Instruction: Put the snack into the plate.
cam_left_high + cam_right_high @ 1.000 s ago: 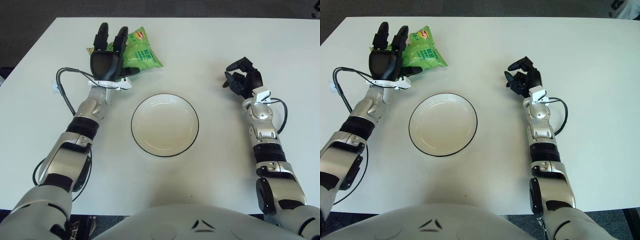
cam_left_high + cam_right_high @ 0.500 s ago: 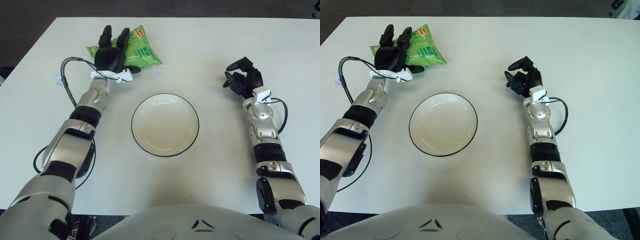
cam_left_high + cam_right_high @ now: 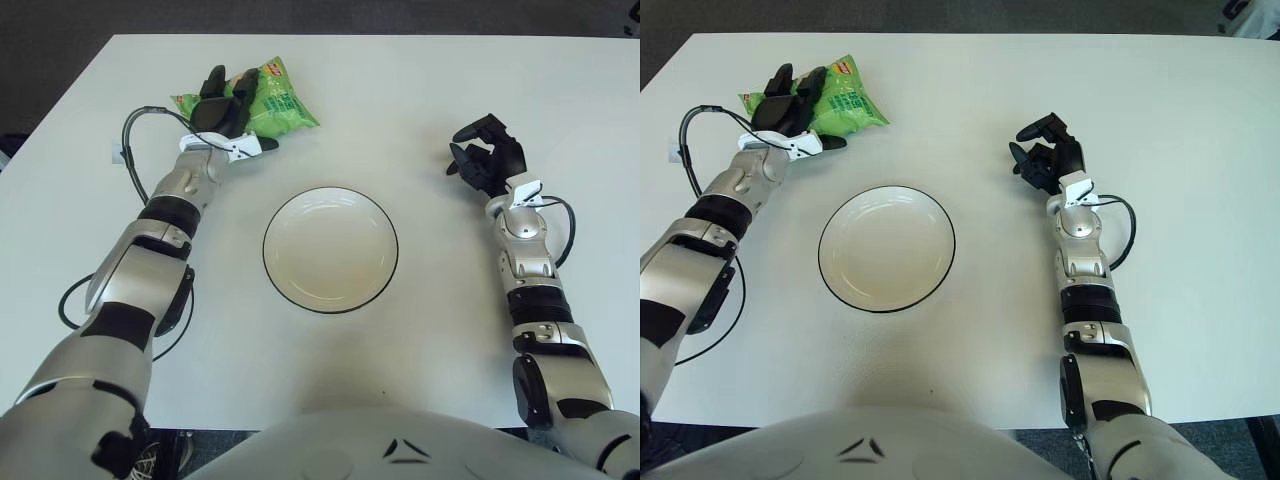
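Observation:
The green snack bag [image 3: 282, 104] lies flat at the far left of the white table. My left hand [image 3: 224, 100] is low over the bag's left half, its fingers [image 3: 214, 84] laid across the top and the thumb stretched along the near edge; it has no closed hold on the bag. The empty white plate [image 3: 330, 250] with a dark rim sits in the middle of the table, nearer to me and to the right of the bag. My right hand [image 3: 486, 152] shows to the right of the plate, fingers curled and holding nothing.
A black cable [image 3: 128, 160] loops out from my left wrist over the table. The table's far edge [image 3: 360, 37] runs just behind the bag, with dark floor beyond it.
My left hand has tipped forward and down onto the snack bag, from raised with fingers pointing up to lying across the bag. The bag shifted slightly. The right arm has not moved.

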Controlling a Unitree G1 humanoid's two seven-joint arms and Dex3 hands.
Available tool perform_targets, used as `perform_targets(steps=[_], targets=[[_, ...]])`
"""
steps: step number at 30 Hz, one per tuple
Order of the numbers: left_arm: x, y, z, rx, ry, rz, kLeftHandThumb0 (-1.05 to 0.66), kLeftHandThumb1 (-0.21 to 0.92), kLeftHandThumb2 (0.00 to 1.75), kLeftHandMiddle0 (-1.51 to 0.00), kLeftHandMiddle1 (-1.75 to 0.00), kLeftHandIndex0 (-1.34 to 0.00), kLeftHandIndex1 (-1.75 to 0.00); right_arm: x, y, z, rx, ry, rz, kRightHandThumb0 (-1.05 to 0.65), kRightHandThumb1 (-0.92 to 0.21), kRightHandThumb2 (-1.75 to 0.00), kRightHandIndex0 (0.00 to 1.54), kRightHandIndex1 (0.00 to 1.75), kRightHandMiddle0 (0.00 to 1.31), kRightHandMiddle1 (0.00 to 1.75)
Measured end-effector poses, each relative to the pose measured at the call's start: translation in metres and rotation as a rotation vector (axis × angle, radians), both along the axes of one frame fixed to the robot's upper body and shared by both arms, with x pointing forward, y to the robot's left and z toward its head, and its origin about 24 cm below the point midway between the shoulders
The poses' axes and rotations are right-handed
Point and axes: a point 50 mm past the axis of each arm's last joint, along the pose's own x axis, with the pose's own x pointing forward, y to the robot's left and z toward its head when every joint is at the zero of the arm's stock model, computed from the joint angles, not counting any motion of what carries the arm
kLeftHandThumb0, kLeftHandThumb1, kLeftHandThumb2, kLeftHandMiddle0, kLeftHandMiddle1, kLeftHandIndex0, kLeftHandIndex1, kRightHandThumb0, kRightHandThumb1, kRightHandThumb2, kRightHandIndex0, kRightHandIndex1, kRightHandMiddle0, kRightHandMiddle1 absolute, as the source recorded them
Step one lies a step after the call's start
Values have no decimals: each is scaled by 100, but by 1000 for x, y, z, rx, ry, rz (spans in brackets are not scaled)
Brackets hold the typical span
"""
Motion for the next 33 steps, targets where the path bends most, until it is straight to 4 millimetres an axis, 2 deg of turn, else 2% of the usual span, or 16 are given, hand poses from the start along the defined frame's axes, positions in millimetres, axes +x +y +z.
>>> perform_targets(steps=[3,7,12,15,17,18,20,21,23,24,26,28,30,33], targets=[[3,0,3,20,41,6,-99,92,15,-3,-1,-11,0,0,0,0,-1,0,1,-36,-92,-31,96,136,43,152],[6,1,4,16,80,15,-91,92,15,-23,-3,-20,-3,0,0,0,-2,1,2,-36,-92,-31,96,136,43,152],[6,0,3,-31,85,30,-71,91,5,-53,-7,-37,-8,0,1,0,-3,3,2,-36,-92,-31,96,137,43,152],[6,-1,2,-45,60,41,-64,90,3,-60,-9,-43,-9,0,1,0,-4,4,2,-36,-92,-31,96,137,43,152],[5,0,1,-50,32,55,-53,88,2,-51,-48,-50,-16,0,1,0,-4,4,3,-36,-92,-31,96,137,43,152],[4,0,0,-52,15,62,-50,87,2,-48,-60,-51,-24,0,1,0,-4,4,3,-36,-92,-31,96,137,43,152],[2,0,-3,-48,-42,75,-38,87,1,-37,-100,-45,-62,0,1,0,-5,5,4,-36,-92,-31,96,137,43,152],[1,0,-5,-47,-65,80,-36,86,1,-35,-107,-43,-70,0,1,0,-5,6,5,-36,-92,-31,96,137,43,152],[-2,0,-9,-50,-129,97,-30,86,1,-31,-130,-37,-101,0,1,0,-5,8,6,-36,-92,-31,96,137,43,152],[-4,1,-11,-51,-149,104,-24,84,12,-35,-133,-39,-108,0,1,0,-5,8,7,-36,-92,-31,96,137,43,152],[-6,1,-14,-51,-202,121,-10,66,62,-39,-154,-42,-137,0,1,0,-6,9,7,-36,-92,-31,96,137,43,152],[-9,2,-16,-55,-251,134,-5,56,86,-40,-163,-42,-152,0,1,0,-6,10,8,-36,-92,-31,96,137,43,152],[-11,3,-17,-61,-290,135,-2,48,106,-44,-170,-41,-164,0,1,0,-6,11,8,-36,-92,-31,96,137,43,152],[-14,2,-18,-66,-341,109,-1,42,115,-48,-173,-43,-165,0,1,0,-7,12,9,-36,-92,-31,96,137,43,152]])
